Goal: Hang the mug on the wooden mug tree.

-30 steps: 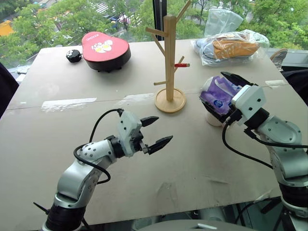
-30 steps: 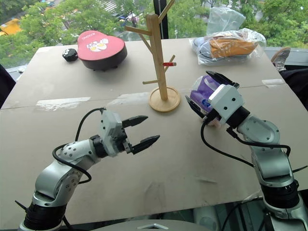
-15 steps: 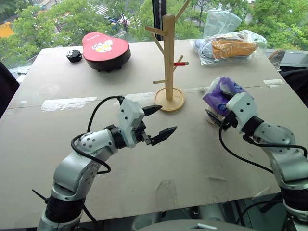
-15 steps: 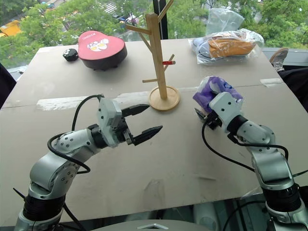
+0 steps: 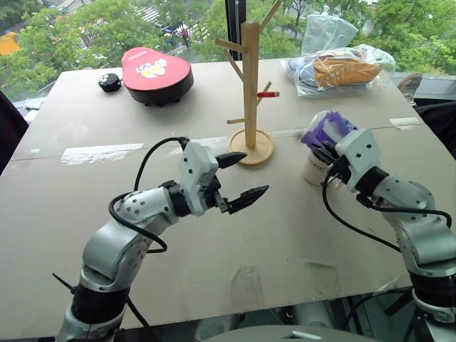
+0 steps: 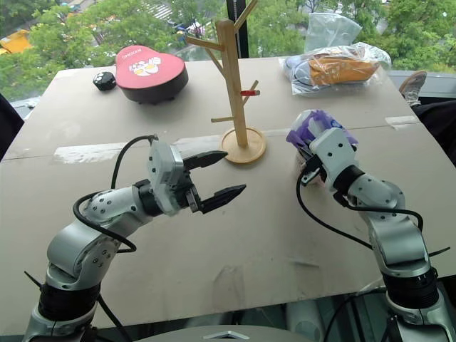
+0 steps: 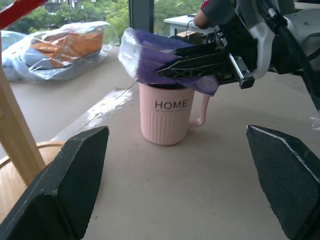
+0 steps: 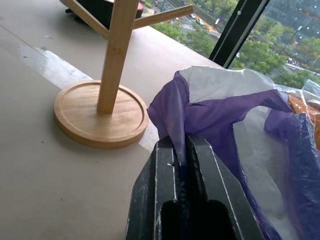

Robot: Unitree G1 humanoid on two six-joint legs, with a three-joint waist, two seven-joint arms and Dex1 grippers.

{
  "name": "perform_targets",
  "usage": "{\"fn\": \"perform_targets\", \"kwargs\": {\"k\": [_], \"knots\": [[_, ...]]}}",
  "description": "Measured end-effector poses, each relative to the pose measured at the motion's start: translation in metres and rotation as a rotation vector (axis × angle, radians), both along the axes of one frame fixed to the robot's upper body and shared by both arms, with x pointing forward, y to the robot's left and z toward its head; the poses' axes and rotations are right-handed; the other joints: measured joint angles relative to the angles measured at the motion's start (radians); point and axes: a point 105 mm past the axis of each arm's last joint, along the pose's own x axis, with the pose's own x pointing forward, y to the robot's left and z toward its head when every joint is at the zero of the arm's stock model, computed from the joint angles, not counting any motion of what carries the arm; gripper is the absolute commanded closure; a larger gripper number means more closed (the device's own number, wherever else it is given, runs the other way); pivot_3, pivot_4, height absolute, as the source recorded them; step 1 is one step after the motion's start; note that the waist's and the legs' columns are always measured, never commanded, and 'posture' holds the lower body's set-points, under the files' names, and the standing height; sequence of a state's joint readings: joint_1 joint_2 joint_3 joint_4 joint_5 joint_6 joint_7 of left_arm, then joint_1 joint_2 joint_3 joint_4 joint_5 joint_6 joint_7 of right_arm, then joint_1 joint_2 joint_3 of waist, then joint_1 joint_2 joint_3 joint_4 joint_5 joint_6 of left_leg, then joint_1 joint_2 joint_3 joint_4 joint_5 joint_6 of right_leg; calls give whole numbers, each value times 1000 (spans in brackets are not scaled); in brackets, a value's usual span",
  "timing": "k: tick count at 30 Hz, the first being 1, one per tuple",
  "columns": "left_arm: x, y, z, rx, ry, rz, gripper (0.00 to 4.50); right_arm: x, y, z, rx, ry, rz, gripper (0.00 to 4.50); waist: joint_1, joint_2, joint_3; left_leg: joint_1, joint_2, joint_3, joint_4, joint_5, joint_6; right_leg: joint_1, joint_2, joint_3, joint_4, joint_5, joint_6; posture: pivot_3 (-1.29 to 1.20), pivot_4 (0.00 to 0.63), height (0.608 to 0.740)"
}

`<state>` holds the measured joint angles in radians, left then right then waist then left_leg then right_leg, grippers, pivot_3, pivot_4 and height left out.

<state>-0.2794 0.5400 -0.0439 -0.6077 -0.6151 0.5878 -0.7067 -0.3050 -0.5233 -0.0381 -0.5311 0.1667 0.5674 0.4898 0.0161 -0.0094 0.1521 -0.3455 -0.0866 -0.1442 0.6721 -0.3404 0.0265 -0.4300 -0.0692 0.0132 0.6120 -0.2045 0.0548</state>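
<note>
While the mug (image 7: 165, 119) stands upright on the bench (image 5: 107, 192), to the right of the wooden mug tree (image 5: 250, 85) and apart from its round base, a purple-and-white tissue pack (image 7: 165, 60) sits in its mouth and covers the opening. The right gripper (image 8: 181, 165) has its two black fingers pressed together on a fold of this pack's plastic wrap, and it does not touch the mug itself. The left gripper (image 5: 237, 179) hangs wide open and empty above the bench in front of the tree, pointing toward the mug. I judge that the step in hand is clearing the mug, not yet hanging it. The next move probably calls for lifting the pack straight up out of the cup without tipping it, and putting it aside; then one gripper can take the mug so that its loop handle (image 7: 202, 112) is free to go over a peg.
</note>
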Motion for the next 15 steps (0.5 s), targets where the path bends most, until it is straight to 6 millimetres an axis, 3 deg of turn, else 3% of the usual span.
{"fn": "perform_targets", "kwargs": {"k": [4, 7, 9, 14, 15], "knots": [[0, -18, -1, 6, 17, -100, 0, -3, -30, 23, -33, -61, -93, 4456, -2, 0, 0, -1, -1, 0, 0, 0, 0, 0, 0, 0, -1, 0, 0, 0, 150, 740], [8, -28, 2, 22, 14, -134, 0, -10, -63, 25, -66, -53, -201, 4456, 1, -1, 0, -1, 0, -1, 0, 0, 0, 0, 0, -1, 0, 0, 0, 0, 150, 740], [11, -34, 0, 44, 10, -156, 0, -17, -90, 14, -93, -6, -291, 4456, -1, -1, -1, -1, 0, 0, 0, 0, 0, 0, -1, 0, 0, 0, 0, 0, 150, 740], [7, -49, -17, 94, 58, -237, 0, -35, -134, -24, -114, 120, -433, 4456, -4, -1, -1, 1, 0, 2, 1, 0, 0, -1, -1, 3, 4, 0, 0, 0, 150, 740], [5, -51, -18, 95, 59, -254, 0, -40, -141, -33, -118, 148, -456, 4174, -2, -1, -1, 1, 0, 2, 2, 0, 0, -1, -1, 3, 6, 0, 0, 0, 150, 740]]}}
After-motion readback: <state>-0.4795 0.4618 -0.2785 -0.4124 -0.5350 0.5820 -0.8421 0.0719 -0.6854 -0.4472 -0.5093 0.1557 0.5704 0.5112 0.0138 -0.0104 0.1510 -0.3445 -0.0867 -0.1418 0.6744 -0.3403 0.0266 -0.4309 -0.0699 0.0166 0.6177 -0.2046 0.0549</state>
